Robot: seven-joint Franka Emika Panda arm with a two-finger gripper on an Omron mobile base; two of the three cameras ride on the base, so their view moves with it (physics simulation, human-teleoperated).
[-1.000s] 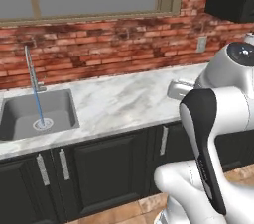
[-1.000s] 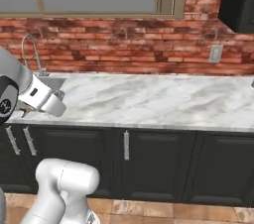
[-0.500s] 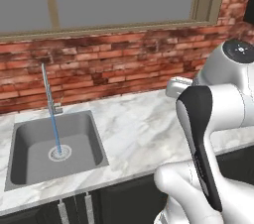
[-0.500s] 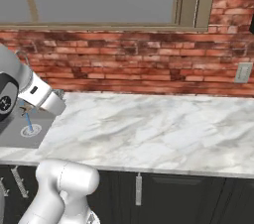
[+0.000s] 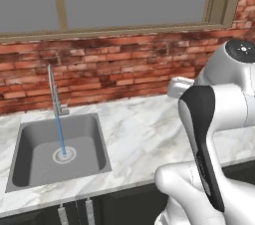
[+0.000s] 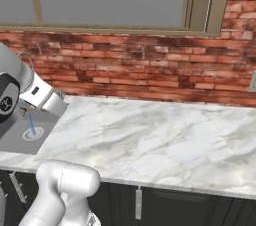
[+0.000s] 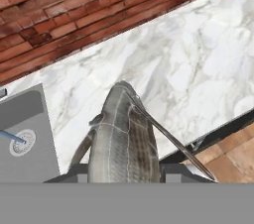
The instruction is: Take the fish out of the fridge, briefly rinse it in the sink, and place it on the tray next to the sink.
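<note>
Water [image 5: 60,137] streams from the faucet [image 5: 54,91] into the sink [image 5: 57,148] in the left base view, the right base view shows marble counter [image 6: 165,145], and the hand view has the gripper [image 7: 124,171] clamped on the fish [image 7: 124,136] over that counter.

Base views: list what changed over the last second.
The whole picture shifted: the base drove closer to the counter, so the cabinets have mostly dropped from view. Water keeps running into the sink, and the arm holds its pose. The fish sits between the gripper's fingers.
</note>
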